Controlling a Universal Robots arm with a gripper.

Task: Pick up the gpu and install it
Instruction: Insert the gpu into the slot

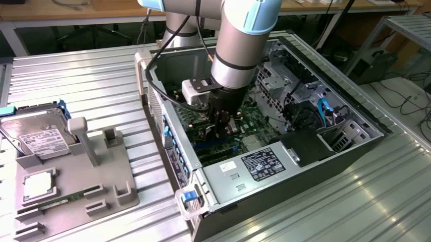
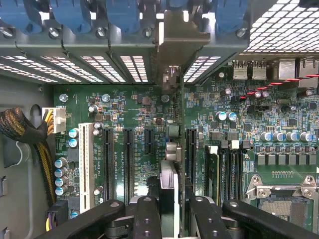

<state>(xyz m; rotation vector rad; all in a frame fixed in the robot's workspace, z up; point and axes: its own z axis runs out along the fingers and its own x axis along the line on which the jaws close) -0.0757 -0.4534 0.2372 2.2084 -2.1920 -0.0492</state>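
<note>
Ribbed metal sheeting forms the tabletop [image 1: 81,80], and on it, toward the exterior view's right, lies an open computer case [image 1: 350,146] with its side panel off and its insides facing up. The silver-and-blue robot arm [image 1: 235,55] comes down from above straight into the case, a black cable looping off its wrist. To the exterior view's left of the case sits a grey parts tray [image 1: 111,194]; a silver hard drive [image 1: 35,135] with a white label rests in its far corner, a square processor [image 1: 39,185] lies nearer, and a narrow green memory stick [image 1: 64,200] sits in a slot just beside that.

Inside the case, the green motherboard [image 2: 144,109] fills the floor — long black expansion slots run side by side, one white slot beside them, and a bare processor socket [image 2: 281,201] sits near one corner. A braided bundle of black and yellow cables [image 2: 35,144] curls along the board's edge.

The gripper [image 2: 169,204] is low over the board, and its jaws are closed on the gpu [image 2: 172,149], which shows edge-on in the wrist view: a thin card standing upright between the two black fingers [image 2: 147,216], in line with the slots. Its pale metal bracket [image 2: 172,37] reaches the row of blue slot clips at the case's rear wall — whether the card's edge is fully seated in a slot cannot be told.
</note>
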